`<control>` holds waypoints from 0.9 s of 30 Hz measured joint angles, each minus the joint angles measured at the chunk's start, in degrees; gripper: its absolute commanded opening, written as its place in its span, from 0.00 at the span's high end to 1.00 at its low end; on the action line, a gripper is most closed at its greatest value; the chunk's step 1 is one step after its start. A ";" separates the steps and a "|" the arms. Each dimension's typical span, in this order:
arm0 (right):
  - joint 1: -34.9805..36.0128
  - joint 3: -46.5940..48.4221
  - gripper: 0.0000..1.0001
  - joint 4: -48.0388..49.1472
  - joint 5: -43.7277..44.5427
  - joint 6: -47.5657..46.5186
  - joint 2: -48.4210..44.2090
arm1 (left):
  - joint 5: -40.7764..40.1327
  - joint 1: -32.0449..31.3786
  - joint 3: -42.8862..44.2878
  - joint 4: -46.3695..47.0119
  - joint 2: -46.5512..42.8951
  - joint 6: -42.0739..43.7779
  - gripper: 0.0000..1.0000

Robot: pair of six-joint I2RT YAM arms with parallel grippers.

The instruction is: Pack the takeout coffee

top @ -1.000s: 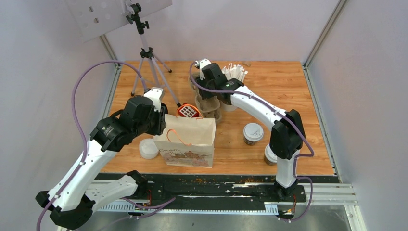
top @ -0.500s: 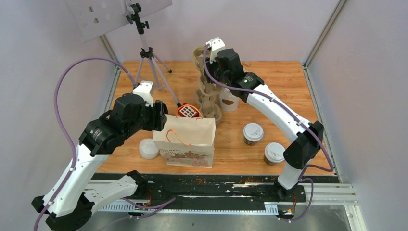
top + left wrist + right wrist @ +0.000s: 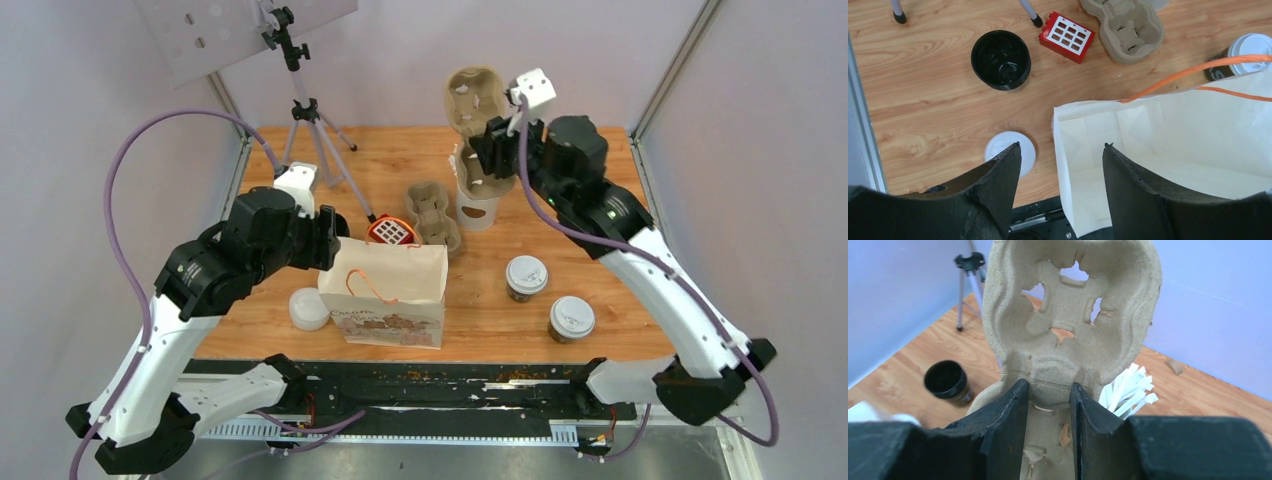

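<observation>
**A:** Where is the coffee?

**B:** Both cups stand upright and lidded on the surface, to the right of the paper bag. The first coffee cup is near the bag's right side. The second coffee cup sits further right and closer to the arms. Neither is in the bag or in a tray.

**A:** And the claws?

**B:** The right claw is pinching the narrow middle of a pulp tray. It holds the tray on end, high over the back of the surface, above the cup of paper-wrapped sticks. The left claw is spread and holds nothing. It hangs over the bag's left wall (the mouth stands open, and the part I can see inside is bare).

**A:** Which arm suits the cups?

**B:** The right, I'd judge. The cups lie below that claw and toward the near edge, on its own side. From the left claw they are across the whole bag. Their long axis is vertical, so the tray probably has to go down flat beside them before either cup is seated.
</observation>
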 measured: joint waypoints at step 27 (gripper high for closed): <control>14.67 -21.24 0.75 11.30 -22.16 14.14 -19.91 | 7.06 0.00 -10.34 0.24 -7.28 -8.24 0.45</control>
